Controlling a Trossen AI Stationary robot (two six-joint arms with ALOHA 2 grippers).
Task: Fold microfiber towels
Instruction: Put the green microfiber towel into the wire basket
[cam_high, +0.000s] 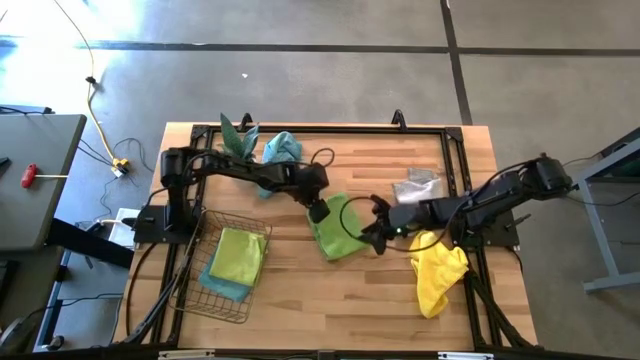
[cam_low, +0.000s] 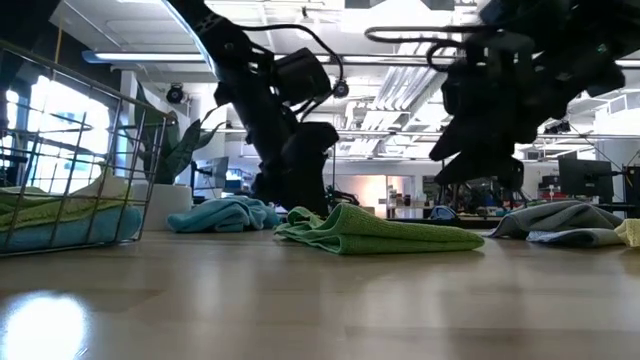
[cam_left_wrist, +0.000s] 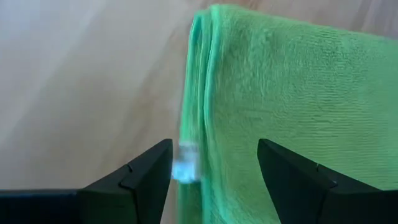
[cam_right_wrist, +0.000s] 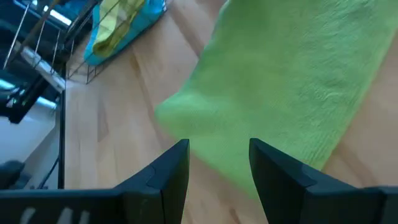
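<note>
My left gripper (cam_left_wrist: 214, 163) hung spread over the folded edge of the green towel (cam_high: 336, 228) at mid-table, gripping nothing. My right gripper (cam_right_wrist: 219, 163), fingers apart, hovered at the towel's opposite side, also empty.

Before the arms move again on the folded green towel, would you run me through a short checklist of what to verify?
1. Green towel lies folded flat on the table: ok.
2. Left gripper open, fingers astride the towel's folded edge, not clamped: ok.
3. Right gripper open above the towel's other side, holding nothing: ok.
4. Basket has room; a lime towel on a teal one already lies inside: ok.
5. Yellow towel and grey towel lie apart from the green one: ok.
6. Towel's layers aligned all round: cannot tell.
</note>
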